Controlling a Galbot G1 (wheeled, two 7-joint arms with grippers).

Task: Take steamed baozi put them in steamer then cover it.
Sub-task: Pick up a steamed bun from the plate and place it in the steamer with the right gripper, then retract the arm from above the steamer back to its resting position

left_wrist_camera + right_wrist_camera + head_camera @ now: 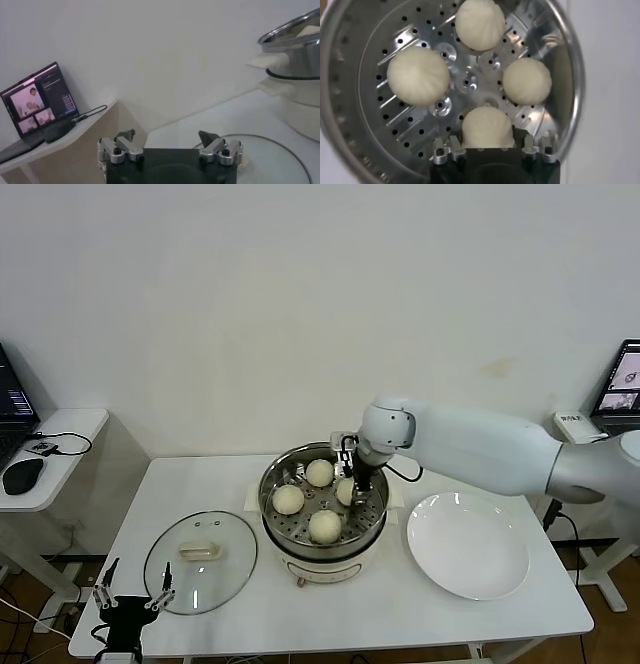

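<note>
I work over a white table (520, 604) set against a plain pale wall, with a small side desk (70, 424) off its left edge carrying a mouse (22, 475) and a laptop (37, 102). My left gripper (133, 596) hangs at the table's front-left corner, its fingers spread wide with nothing between them. Just beside it, near the front-left edge, the cover (200, 562) lies flat, its cream bar handle (201, 551) running roughly along the table's front edge. At the middle of the table stands the steamer (275, 524), upright on its pot base, and all four steamed baozi (418, 76) sit on its perforated floor, spaced in a ring and apart from one another. My right gripper (488, 146) reaches down inside the steamer at its right side; its fingers flank the nearest bun, partly parted, and I cannot tell whether they touch it. A white plate (468, 546) lies toward the table's right edge.
</note>
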